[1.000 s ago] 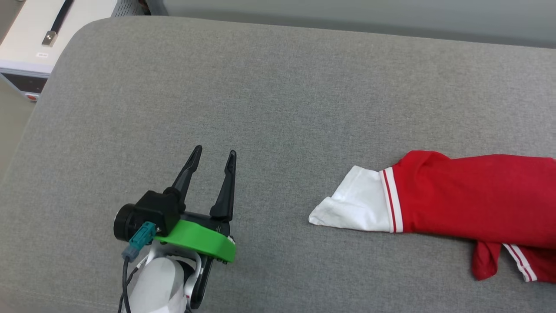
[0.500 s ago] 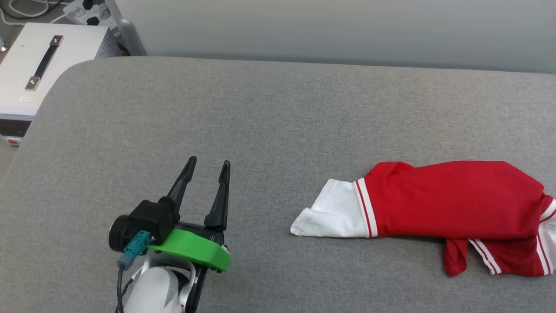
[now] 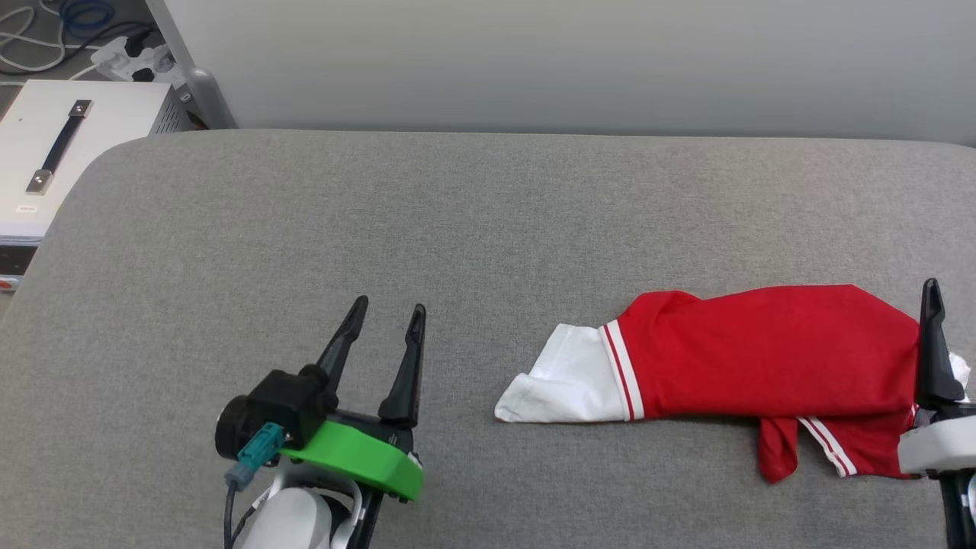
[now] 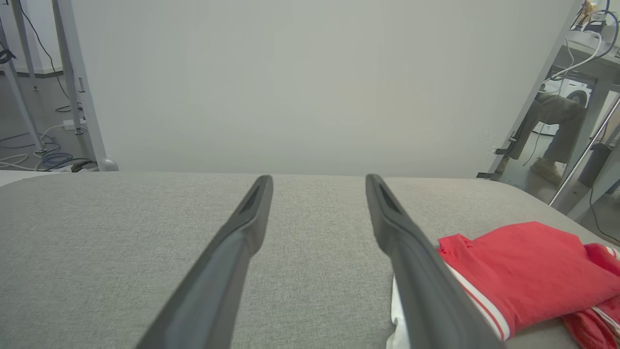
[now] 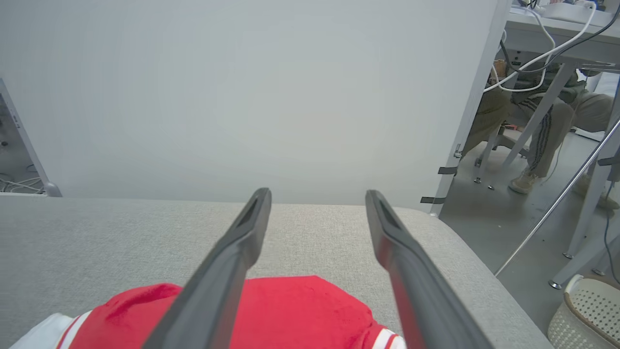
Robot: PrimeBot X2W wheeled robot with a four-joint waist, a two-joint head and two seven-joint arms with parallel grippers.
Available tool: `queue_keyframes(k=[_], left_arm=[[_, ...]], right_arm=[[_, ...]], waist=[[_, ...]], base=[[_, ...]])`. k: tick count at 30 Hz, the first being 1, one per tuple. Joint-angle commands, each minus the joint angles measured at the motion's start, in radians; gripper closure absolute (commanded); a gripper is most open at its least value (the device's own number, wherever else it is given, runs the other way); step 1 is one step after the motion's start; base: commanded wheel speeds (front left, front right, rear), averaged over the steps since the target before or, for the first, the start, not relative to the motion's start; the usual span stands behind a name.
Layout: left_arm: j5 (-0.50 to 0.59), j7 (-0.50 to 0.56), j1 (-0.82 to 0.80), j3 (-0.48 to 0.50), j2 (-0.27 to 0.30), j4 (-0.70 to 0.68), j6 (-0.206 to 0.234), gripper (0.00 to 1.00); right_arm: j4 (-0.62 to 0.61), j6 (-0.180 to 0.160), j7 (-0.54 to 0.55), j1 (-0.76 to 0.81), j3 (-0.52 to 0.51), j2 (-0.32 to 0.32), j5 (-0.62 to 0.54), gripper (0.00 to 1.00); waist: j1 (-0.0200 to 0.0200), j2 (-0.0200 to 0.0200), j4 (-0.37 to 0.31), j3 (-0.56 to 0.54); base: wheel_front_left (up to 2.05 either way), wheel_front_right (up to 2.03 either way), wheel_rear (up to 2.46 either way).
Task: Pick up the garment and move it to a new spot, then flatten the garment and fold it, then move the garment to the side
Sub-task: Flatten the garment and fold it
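Garment [image 3: 762,358] bunched in a long red roll at 4 o'clock on the grey bench [image 3: 457,213], white sleeve [image 3: 564,374] trailing toward 9 o'clock. Right gripper [image 5: 317,194] poised over its 3 o'clock end, jaws apart, empty; left gripper [image 3: 388,303] well apart at 7 o'clock, likewise spread. Best pinched deep through several layers, then lifted clear before travel. Ample bare room from 9 to 12 o'clock; rounded bench edge at 10 o'clock.

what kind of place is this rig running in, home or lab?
Most likely a lab or test workshop: grey padded table, power strip and loose cables on the floor, white equipment case, a person's legs under a desk.
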Motion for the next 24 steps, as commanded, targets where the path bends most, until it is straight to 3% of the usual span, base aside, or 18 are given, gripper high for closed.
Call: queue_keyframes(k=[1, 9, 12, 14, 20, 24], left_arm=[[-0.008, -0.006, 0.021, -0.012, 0.003, 0.003, -0.003, 0.00], [-0.012, -0.005, 0.000, -0.105, 0.030, 0.039, -0.003, 0.00], [-0.022, 0.065, -0.048, -0.140, 0.040, 0.045, -0.003, 0.00], [-0.050, 0.155, -0.085, -0.168, 0.040, 0.030, -0.003, 0.00], [-0.110, 0.598, -0.200, -0.238, 0.087, -0.040, 0.001, 0.00], [-0.103, 0.786, -0.225, -0.261, 0.106, -0.047, 0.037, 0.00]], right_arm=[[-0.005, -0.001, -0.035, 0.018, 0.002, 0.017, 0.012, 0.00], [-0.013, -0.001, -0.101, 0.041, 0.005, 0.062, 0.008, 0.00], [-0.019, -0.001, -0.097, 0.043, -0.006, 0.063, -0.005, 0.00], [-0.027, -0.001, -0.094, 0.044, -0.011, 0.062, -0.012, 0.00], [-0.057, -0.001, -0.081, 0.035, -0.009, 0.061, -0.028, 0.00], [-0.068, -0.001, -0.082, 0.016, 0.000, 0.068, -0.029, 0.00]], waist=[[0.0000, 0.0000, 0.000, 0.000], [0.0000, 0.0000, -0.008, 0.015], [0.0000, 0.0000, -0.011, 0.029], [0.0000, 0.0000, -0.014, 0.042], [0.0000, 0.0000, -0.035, 0.099], [0.0000, 0.0000, -0.061, 0.131]], base=[[0.00, 0.00, 0.00], [0.00, 0.00, 0.00], [0.00, 0.00, 0.00], [0.00, 0.00, 0.00], [0.00, 0.00, 0.00], [0.00, 0.00, 0.00]])
